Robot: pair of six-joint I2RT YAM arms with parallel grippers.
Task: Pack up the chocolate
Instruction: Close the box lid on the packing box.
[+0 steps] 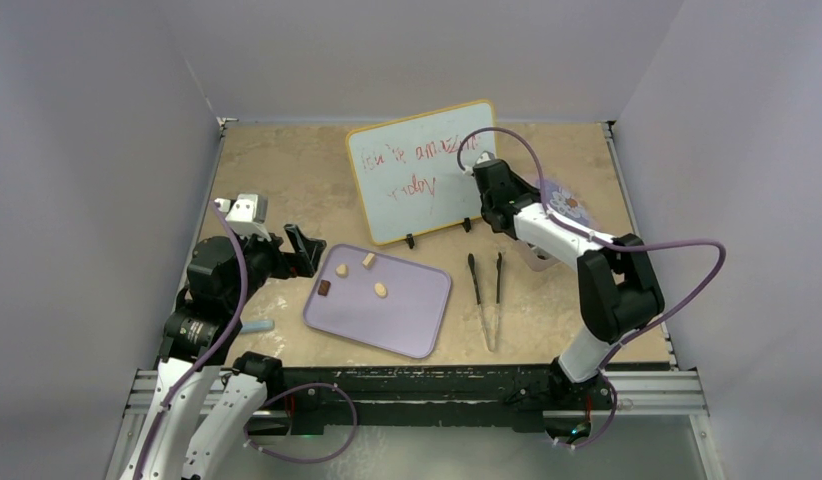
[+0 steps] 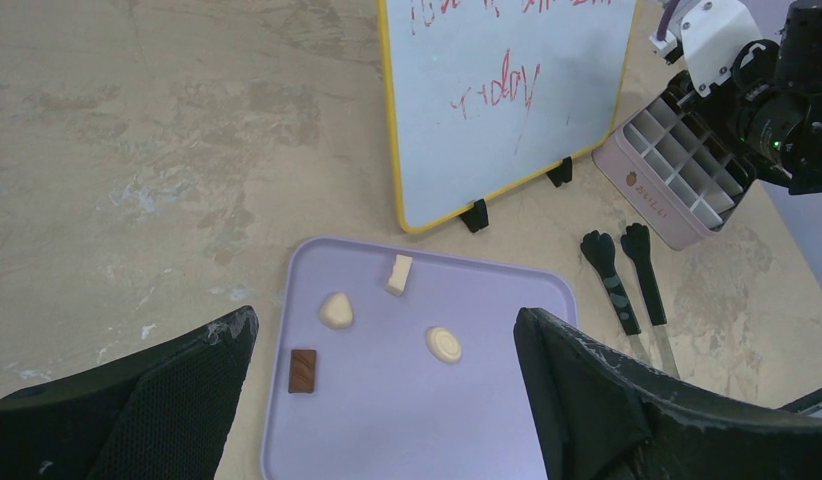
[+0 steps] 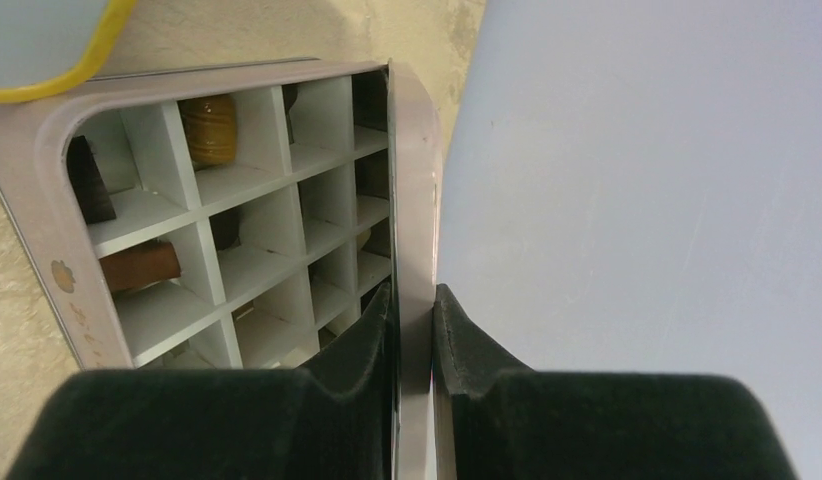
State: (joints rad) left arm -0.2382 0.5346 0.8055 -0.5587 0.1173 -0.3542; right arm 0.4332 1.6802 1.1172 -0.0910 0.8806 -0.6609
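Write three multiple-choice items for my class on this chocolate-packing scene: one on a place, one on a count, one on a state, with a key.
1. Relative to the lavender tray, the tongs lie:
A. on it
B. beside it, to its right
C. behind it, by the back wall

2. How many chocolate pieces lie on the tray?
A. two
B. seven
C. four

3. The right gripper is:
A. shut on the lid of the pink gridded box
B. open over the tray
C. shut on the tongs

Key:
1 B: the top view shows them off the tray's right edge.
2 C: three pale pieces and one brown one.
3 A: the right wrist view shows the box lid pinched between its fingers.
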